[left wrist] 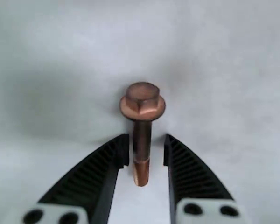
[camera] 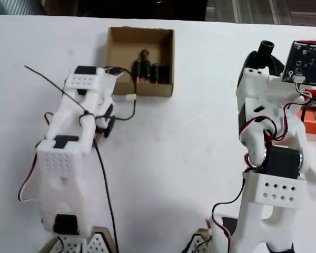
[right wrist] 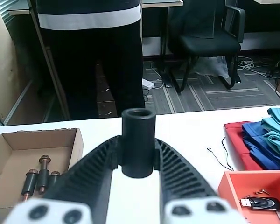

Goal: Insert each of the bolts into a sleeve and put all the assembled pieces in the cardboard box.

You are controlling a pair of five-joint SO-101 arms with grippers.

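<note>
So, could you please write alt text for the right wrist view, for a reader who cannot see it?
The right pincer grips a black sleeve upright over the white table. Farther off, an open cardboard box holds bolts already in sleeves.

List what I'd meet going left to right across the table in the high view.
Left arm → cardboard box with assembled pieces inside → right arm holding a black sleeve → orange tray.
</note>
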